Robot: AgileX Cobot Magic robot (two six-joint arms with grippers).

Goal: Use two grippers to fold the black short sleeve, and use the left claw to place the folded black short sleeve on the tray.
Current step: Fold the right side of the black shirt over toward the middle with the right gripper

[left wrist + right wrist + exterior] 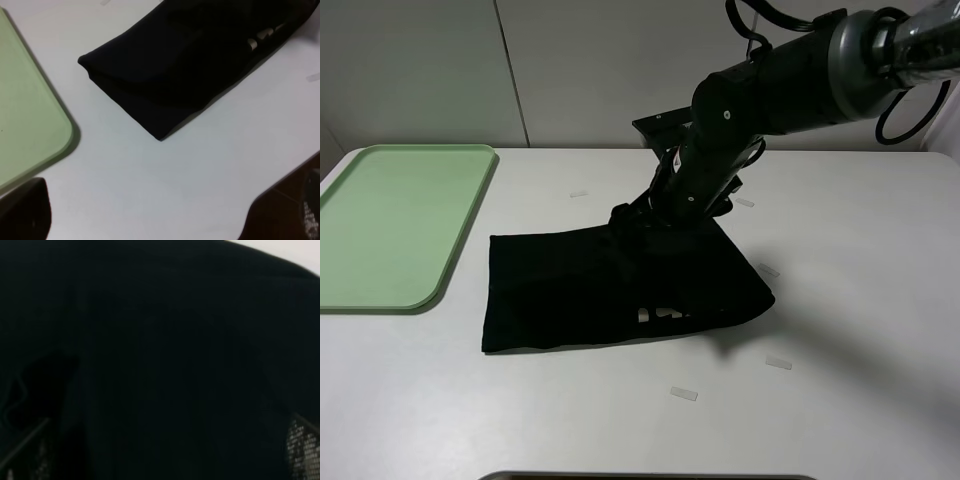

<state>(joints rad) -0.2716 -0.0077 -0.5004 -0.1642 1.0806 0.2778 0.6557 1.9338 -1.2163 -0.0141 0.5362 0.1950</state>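
The black short sleeve lies folded into a wide band on the white table, right of the green tray. My right gripper has reached across to the middle of the shirt's far edge, well above the cloth. In the right wrist view black cloth fills the frame and the fingertips stand wide apart, so it looks open. My left gripper is open and empty above bare table, near the shirt's folded corner and the tray's corner. It is out of the exterior high view.
Small white tape marks are scattered on the table around the shirt. The right arm stretches over the table's back right. A dark edge shows at the front of the table.
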